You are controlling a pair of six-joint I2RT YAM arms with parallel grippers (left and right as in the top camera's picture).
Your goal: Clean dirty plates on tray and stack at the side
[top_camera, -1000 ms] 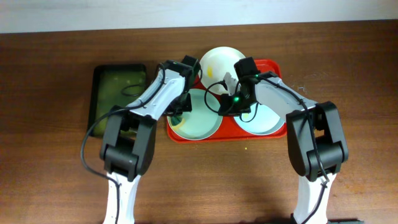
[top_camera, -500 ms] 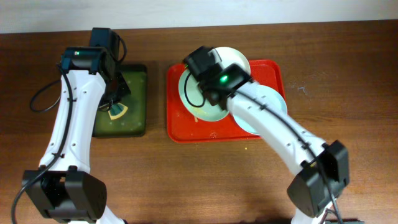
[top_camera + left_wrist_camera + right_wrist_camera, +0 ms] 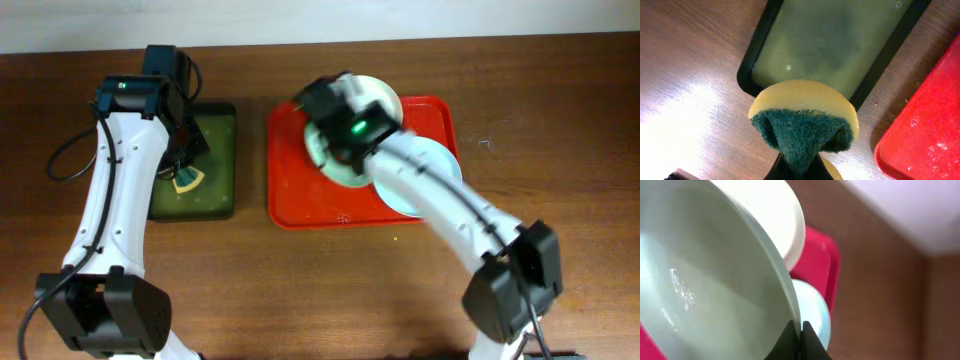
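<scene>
Left jaws: closed on a sponge (image 3: pixel 802 117), pinching its green scouring side so that the yellow foam fans out above the pinch.
Left arm (image 3: pixel 110 190): parked over the dark tray (image 3: pixel 218 135), well apart from the red tray (image 3: pixel 300 205). This probably keeps the wet sponge above the murky water and out of the other arm's way.
Right jaws: clamped on the rim of a mint-blue plate (image 3: pixel 705 290), one tip on each face of the edge.
Held plate: tilted steeply and raised over the left half of the red tray. An edge grip suits a shallow plate that offers nothing else to hold, and it leaves the face free. The overhead view shows it blurred.
Plate face: glossy, with a wet sheen. I cannot make out any yellowish smear, so it looks wiped.
Cream-white plate (image 3: pixel 378 92): at the far edge of the red tray, overhanging the rim a little.
Second mint-blue plate (image 3: pixel 445 165): lying flat on the right side of the red tray, partly hidden under the right arm (image 3: pixel 450 205).
Stage: one plate looks to be in transit and two remain on the tray. No stack is visible yet on the worktop (image 3: pixel 560 120).
Next move, as a judgement: carry the held plate off the tray and lay it flat at the side.
Risk: a wet rim held only at its edge could slip or swing.
</scene>
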